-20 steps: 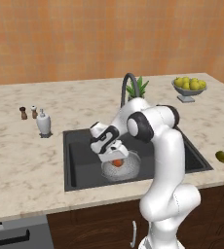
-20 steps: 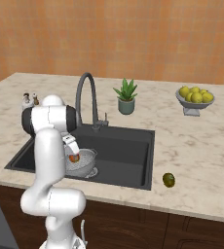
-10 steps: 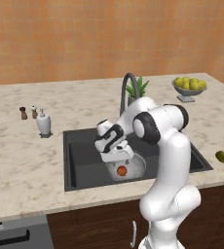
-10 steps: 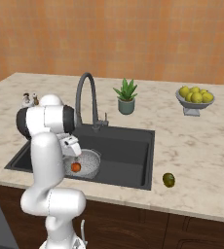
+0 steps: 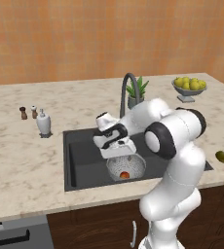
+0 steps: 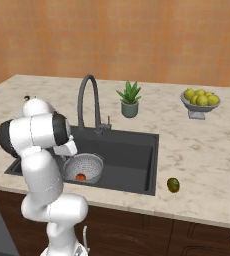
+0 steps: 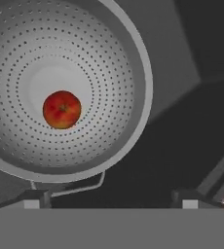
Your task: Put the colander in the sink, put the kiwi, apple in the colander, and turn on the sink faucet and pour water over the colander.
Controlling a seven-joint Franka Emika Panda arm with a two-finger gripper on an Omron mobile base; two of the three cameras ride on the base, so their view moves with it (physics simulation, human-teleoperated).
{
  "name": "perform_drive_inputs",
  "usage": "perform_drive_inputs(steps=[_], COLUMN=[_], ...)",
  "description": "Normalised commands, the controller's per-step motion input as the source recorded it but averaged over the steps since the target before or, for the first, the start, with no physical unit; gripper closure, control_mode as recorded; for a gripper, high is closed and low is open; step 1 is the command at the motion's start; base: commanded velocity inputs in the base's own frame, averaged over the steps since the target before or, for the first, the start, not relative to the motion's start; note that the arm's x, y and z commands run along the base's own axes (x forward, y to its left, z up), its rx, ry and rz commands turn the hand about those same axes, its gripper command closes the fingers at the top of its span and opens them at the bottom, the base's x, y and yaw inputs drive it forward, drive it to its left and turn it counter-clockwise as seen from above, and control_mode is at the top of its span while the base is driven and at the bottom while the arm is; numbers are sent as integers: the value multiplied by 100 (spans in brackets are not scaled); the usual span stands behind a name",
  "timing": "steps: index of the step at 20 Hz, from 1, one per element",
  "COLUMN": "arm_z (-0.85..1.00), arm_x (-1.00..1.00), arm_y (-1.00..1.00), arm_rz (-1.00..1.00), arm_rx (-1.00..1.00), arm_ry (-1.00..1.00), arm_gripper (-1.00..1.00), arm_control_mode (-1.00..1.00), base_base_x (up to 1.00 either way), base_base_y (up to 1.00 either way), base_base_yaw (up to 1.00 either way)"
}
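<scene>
While the sink (image 5: 80, 160) holds the colander (image 5: 126, 168) at its front edge, the gripper (image 7: 111, 197) hangs above it, fingers apart and empty; the apple (image 7: 62, 109) sits in the colander's middle, the kiwi (image 6: 173, 185) out on the counter (image 6: 207, 165)

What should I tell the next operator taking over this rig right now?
Gripper: open, holding nothing, above the colander.
Colander: sits in the sink, front left part.
Apple: lies at the bottom of the colander.
Kiwi: on the counter, to the right of the sink.
Sink faucet: no water seen running.
Done: colander placed, apple in.
Left: kiwi into the colander, then turn on the faucet over it.
</scene>
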Motion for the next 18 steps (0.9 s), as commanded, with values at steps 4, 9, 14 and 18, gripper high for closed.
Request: perform_drive_inputs(steps=[4,9,14,18], arm_z=[68,61,43,33], arm_x=[-88,-100,-96,-58], arm_y=[12,-22,-51,-81], arm_rz=[12,24,20,2], arm_rx=[0,0,8,16], arm_ry=[-6,-6,-3,2], arm_gripper=[-100,-100,-100,-100], arm_control_mode=[-100,-100,-100,-100], base_base_x=[0,0,0,0], base_base_y=[0,0,0,0], base_base_yaw=[0,0,0,0])
